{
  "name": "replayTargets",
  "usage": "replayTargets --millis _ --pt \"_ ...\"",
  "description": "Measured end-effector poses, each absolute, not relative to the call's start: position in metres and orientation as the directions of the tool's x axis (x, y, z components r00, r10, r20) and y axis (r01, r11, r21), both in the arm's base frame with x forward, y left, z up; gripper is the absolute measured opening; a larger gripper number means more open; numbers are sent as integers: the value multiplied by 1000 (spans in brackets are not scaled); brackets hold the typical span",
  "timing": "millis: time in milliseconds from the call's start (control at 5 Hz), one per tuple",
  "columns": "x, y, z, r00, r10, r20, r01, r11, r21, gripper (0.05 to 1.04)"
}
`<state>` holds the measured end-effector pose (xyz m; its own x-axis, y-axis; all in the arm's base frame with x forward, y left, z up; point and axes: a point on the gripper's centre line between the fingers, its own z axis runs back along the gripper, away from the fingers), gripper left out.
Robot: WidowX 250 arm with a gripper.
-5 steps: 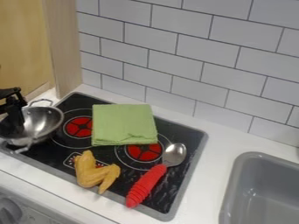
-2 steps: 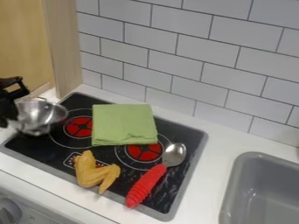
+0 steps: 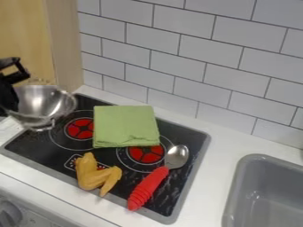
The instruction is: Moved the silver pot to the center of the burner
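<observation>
- Pot [image 3: 47,104]: off the stove [image 3: 34,147], up and to the left of the burner [image 3: 80,128], tipped a bit. Near handle [image 3: 44,126] hangs just left of the burner.
- Hand [image 3: 10,103]: clamped on the pot at the side away from the burner. Exact finger contact can't be made out.
- Cloth [image 3: 125,126]: right beside the burner, over part of its ring. Main hazard, I think. Go too far right and the pot lands on it, sits crooked or drags it along.
- Wing [image 3: 95,174]: near side of the burner. Less of a worry, but a low, wide swing toward the front could clip it.
- Grip looks one-sided, so weight probably pulls on the far side. Pot could rotate and touch down rim-low, then rock or slide off the burner center.
- Let go early, it ends up left of the burner.
- Spoon [image 3: 155,181]: well right of the burner, low risk.
</observation>
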<state>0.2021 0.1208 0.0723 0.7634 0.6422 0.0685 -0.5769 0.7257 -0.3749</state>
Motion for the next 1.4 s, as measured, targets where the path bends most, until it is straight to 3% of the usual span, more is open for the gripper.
replayTargets --millis 200,600,800,1400 --pt "208 114 82 739 666 98 -583 706 -402 63" --pt "247 77 49 763 641 86 -579 736 -350 63" --pt "272 73 43 759 647 76 -582 726 -367 63" --pt "297 50 24 817 568 101 -515 798 -313 63"
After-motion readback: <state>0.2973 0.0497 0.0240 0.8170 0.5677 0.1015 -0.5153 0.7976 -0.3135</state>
